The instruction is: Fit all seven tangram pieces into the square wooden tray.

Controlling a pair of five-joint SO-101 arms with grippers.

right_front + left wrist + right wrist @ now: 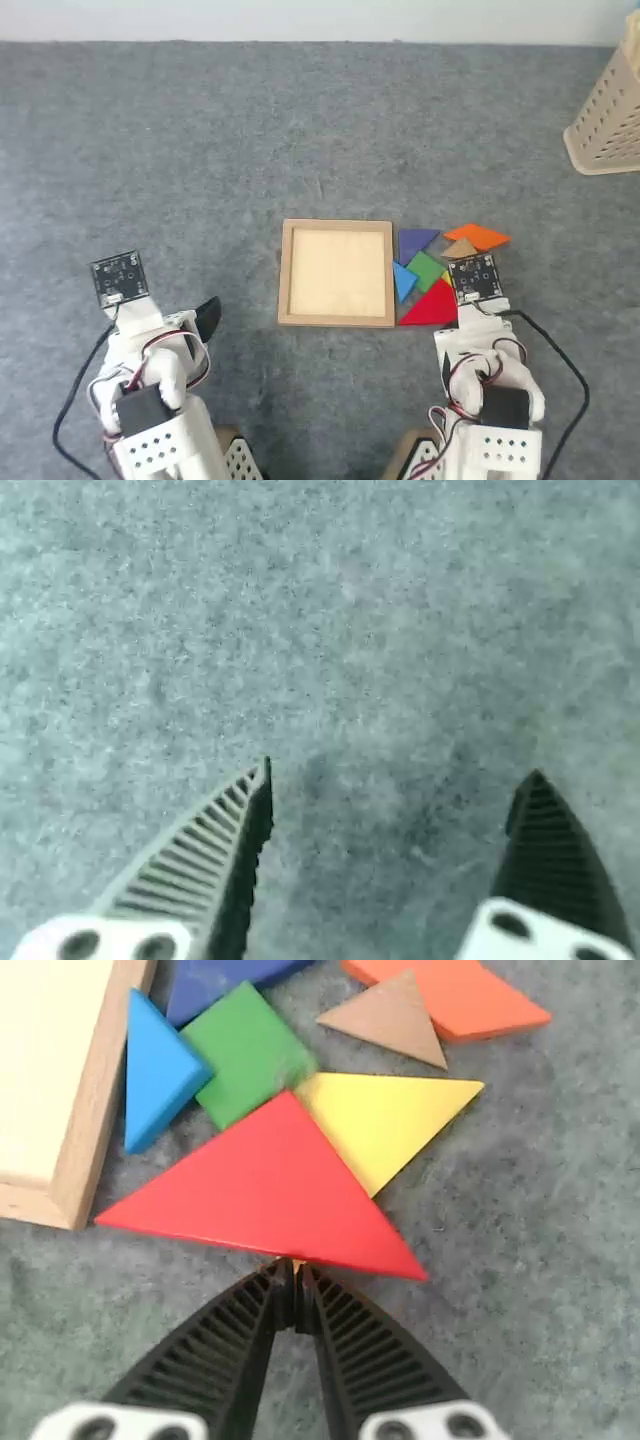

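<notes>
red triangle (pixel 268 1195) sits just beside the closed right gripper (pixel 293 1280).

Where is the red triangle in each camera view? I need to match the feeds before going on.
High view: the red triangle lies right of the wooden tray's near corner, below the green square.
Left wrist view: bare grey mat between the left gripper's open jaws.
Right wrist view: mid-picture, its long edge just ahead of the right gripper's shut jaws.
Shared landmark: the tray corner beside the triangle's tip.
</notes>
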